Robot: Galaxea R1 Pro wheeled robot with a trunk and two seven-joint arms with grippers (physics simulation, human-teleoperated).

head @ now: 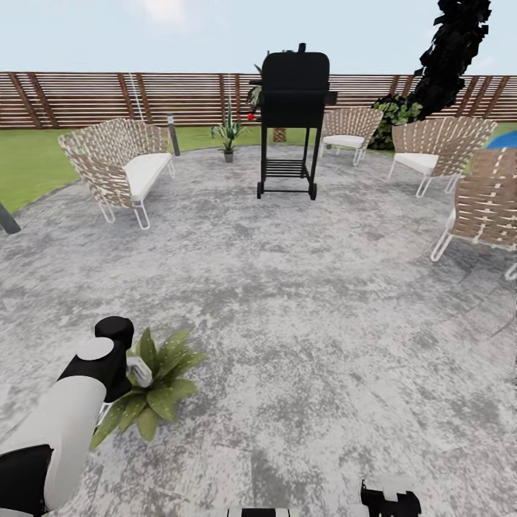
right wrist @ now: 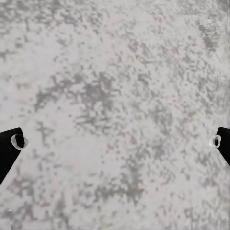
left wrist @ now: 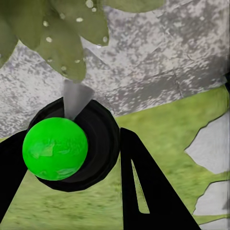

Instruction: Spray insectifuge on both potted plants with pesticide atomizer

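— Where's your left gripper (left wrist: 72, 191) right now?

— It hangs over the near left part of the round mottled grey paved patio (head: 301, 301), and its black fingers (left wrist: 148, 191) are pinched on the small dark spray bottle with the bright green ball on top (left wrist: 62, 148). From my head camera the bottle's pale nozzle head (head: 140, 372) shows just past my white and black left arm (head: 68, 409), right against the leaves.

— And the plant?

— The low rosette of broad pointed green leaves (head: 154, 391) sits on the paving directly under that nozzle. In my left wrist camera the leaves (left wrist: 62, 33) carry fine whitish specks (left wrist: 79, 20). A grey cone of spray (left wrist: 75, 96) runs from the bottle to them.

— Your right gripper (right wrist: 115, 141)?

— Spread wide, its two black fingertips (right wrist: 9, 143) well apart, with bare grey paving between them. My head camera catches its black top at the lower edge.

— Anything else around?

— A black wheeled grill (head: 291, 122) stands toward the far side of the patio, with woven wicker chairs with white cushions (head: 118, 169) along the rim, a small spiky potted plant (head: 227, 136) at the far edge, green lawn (head: 29, 165) and a brown wooden slat fence (head: 93, 97) behind.
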